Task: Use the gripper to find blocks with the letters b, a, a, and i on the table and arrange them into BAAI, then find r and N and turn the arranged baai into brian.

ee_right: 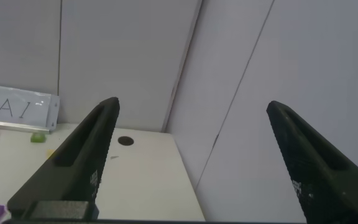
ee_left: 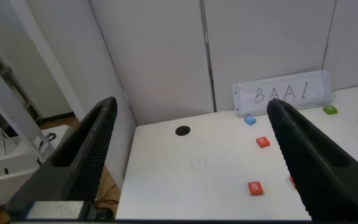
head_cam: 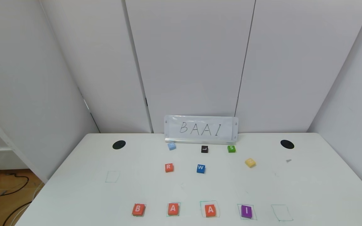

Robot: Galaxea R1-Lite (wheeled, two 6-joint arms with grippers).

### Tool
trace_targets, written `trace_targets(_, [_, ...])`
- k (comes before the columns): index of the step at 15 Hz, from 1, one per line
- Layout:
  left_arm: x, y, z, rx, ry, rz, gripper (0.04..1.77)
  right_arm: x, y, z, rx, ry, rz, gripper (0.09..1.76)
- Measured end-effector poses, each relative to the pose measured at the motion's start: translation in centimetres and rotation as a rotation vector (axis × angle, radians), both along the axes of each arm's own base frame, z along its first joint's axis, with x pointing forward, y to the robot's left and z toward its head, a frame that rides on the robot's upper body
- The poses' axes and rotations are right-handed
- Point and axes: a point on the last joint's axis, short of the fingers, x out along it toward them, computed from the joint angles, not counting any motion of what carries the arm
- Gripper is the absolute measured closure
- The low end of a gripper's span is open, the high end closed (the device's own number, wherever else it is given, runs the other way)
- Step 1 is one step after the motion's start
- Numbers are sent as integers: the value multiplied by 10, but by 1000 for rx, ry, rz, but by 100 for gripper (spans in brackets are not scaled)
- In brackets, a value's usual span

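Head view: BAAI row complete along the bench's (head_cam: pixel 74 175) near edge; R block (head_cam: pixel 169 167) lies beyond, between B (head_cam: pixel 138 209) and first A (head_cam: pixel 173 208). Left gripper (ee_left: pixel 191 155), jaws wide, is nearer; right gripper (ee_right: pixel 194 155) likewise wide.

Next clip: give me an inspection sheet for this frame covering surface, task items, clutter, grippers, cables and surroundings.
Surface: white table with two black holes and thin teal squares.
Job's things: blocks B, A, A and purple I in a near row; R sits farther back, apart.
Clutter: light blue, black L, green S, blue W and yellow blocks; BAAI sign at the far edge.
Grippers: left gripper and right gripper both open, holding nothing, raised at the table's near side.
Cables: black cables on the floor, left.
Surroundings: white wall panels, a white shelf at left.
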Motion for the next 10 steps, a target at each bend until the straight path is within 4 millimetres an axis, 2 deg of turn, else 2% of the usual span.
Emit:
trace_targets(3, [-5,-2,-14,9,-9,-18,9,6,0,-11,28,-49,5,15])
trace_targets(5, [-12,-3,-24,4,-40,-17,9,9,0,-9,47,-142,19,15])
trace_targets(7, [-17,-3,-33,3,-128,-15,9,10,1,-7,37,-256,55,15])
trace_targets(10, [-12,-3,-48,5,-290,-6,9,25,2,-24,11,-297,101,15])
